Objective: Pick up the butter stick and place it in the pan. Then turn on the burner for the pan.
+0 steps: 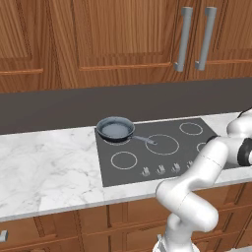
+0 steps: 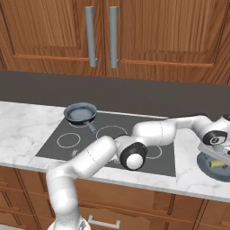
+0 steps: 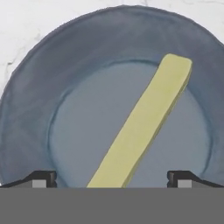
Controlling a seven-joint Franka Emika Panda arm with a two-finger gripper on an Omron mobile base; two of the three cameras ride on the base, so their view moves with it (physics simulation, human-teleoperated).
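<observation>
Yellow butter [image 3: 142, 127] lies in a grey-blue bowl [image 3: 26, 118] on the counter [image 2: 27, 121], right of the cooktop, directly beneath your spread fingers [image 3: 112, 179], which pinch nothing. The pan [image 1: 116, 129] is empty on its burner [image 1: 118, 140], so grasp, transfer and switch-on all remain.

The butter stick [image 3: 144, 127] is pale yellow and lies diagonally in a blue-grey dish [image 3: 26, 109]. The pan [image 1: 116, 129] is dark grey and stands on the burner [image 1: 118, 141], handle toward the cooktop centre.
</observation>
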